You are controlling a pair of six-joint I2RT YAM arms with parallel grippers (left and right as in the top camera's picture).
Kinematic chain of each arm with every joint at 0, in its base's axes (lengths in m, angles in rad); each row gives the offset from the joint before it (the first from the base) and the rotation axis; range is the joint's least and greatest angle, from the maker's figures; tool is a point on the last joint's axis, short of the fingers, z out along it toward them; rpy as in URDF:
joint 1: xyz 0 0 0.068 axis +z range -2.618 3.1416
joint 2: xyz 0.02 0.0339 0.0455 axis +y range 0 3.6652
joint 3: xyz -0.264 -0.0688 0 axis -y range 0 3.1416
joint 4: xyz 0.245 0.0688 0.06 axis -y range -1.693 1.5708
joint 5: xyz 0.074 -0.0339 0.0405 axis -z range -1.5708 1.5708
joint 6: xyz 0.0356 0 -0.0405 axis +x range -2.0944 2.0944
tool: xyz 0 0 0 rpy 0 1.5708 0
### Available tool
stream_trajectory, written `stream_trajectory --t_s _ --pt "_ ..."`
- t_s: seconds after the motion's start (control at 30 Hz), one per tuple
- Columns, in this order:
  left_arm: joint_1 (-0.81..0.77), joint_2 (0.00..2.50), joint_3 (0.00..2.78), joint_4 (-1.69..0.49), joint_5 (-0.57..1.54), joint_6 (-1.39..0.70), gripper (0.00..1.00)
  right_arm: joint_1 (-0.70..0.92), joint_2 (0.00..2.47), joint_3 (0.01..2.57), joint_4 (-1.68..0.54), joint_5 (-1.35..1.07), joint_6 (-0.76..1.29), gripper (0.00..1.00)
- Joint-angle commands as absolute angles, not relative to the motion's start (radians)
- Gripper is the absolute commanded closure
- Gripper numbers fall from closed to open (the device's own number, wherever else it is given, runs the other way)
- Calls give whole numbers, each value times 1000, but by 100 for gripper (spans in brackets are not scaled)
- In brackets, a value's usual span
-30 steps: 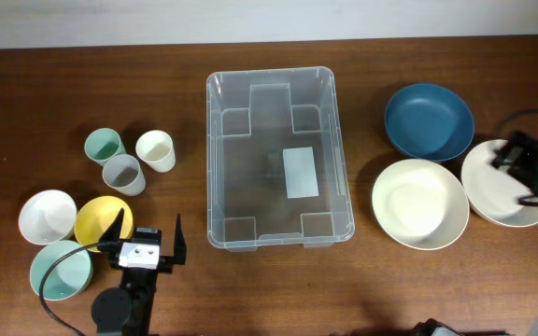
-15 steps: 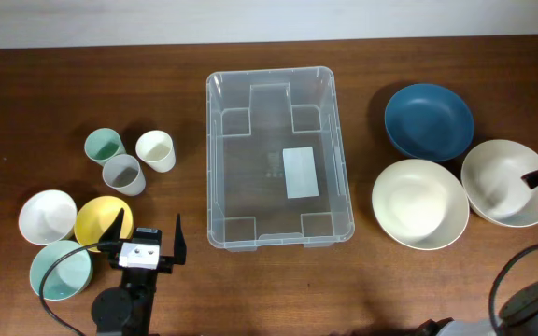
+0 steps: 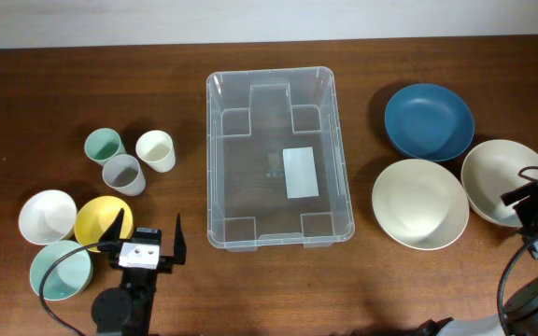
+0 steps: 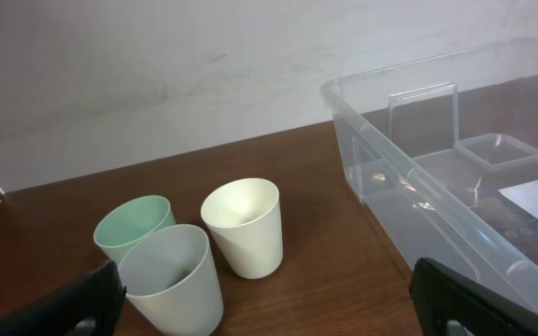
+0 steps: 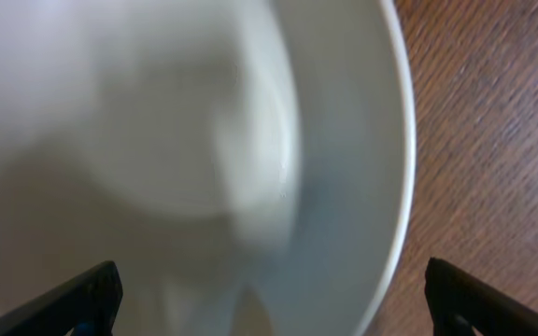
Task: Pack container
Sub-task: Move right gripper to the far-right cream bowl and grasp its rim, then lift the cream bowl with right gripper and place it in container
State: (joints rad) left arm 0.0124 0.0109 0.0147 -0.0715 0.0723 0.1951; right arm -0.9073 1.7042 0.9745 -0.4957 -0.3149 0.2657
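Note:
The clear plastic container (image 3: 217,159) stands empty in the middle of the table, a white label on its base; its left wall shows in the left wrist view (image 4: 418,187). My left gripper (image 3: 145,240) is open and empty near the front edge, left of the container, beside the small bowls. My right gripper (image 3: 533,207) is open at the far right, low over the near edge of a cream bowl (image 3: 495,168), which fills the right wrist view (image 5: 176,149), blurred.
A blue bowl (image 3: 429,121) and a second cream bowl (image 3: 418,203) sit right of the container. At left stand three cups, green (image 3: 103,145), grey (image 3: 122,174), cream (image 3: 155,149), and white (image 3: 47,216), yellow (image 3: 99,222) and mint (image 3: 59,271) bowls.
My right arm has come down to the near right edge of the far-right cream bowl, still partly covering the bowl. The left arm has not moved.

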Motion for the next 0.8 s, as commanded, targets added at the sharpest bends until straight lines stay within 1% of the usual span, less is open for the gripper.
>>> stream_trajectory --t_s 0.0,0.07,0.13,0.3,0.33,0.4,0.53,0.57,0.67,0.7,0.77 --pt "16 5 9 -72 83 211 0 -912 1712 942 -454 -299 308 0" --pt "16 5 9 -72 83 211 0 -912 1714 934 -436 -299 326 2" --pt "16 5 9 -72 83 211 0 -910 1721 931 -422 -298 331 7" --pt "16 5 9 -72 83 211 0 -910 1762 930 -418 -268 379 33" --pt "16 5 9 -72 83 211 0 -910 1770 930 -417 -268 379 37" --pt "16 5 9 -72 83 211 0 -910 1785 930 -414 -268 379 41" --pt "16 5 9 -72 83 211 0 -910 1790 930 -414 -269 379 60" --pt "16 5 9 -72 83 211 0 -910 1790 930 -414 -269 379 62" --pt "16 5 9 -72 83 211 0 -910 1790 930 -414 -269 379 73" --pt "16 5 9 -72 83 211 0 -910 1790 930 -414 -270 379 80" --pt "16 5 9 -72 83 211 0 -910 1790 930 -414 -270 379 88"
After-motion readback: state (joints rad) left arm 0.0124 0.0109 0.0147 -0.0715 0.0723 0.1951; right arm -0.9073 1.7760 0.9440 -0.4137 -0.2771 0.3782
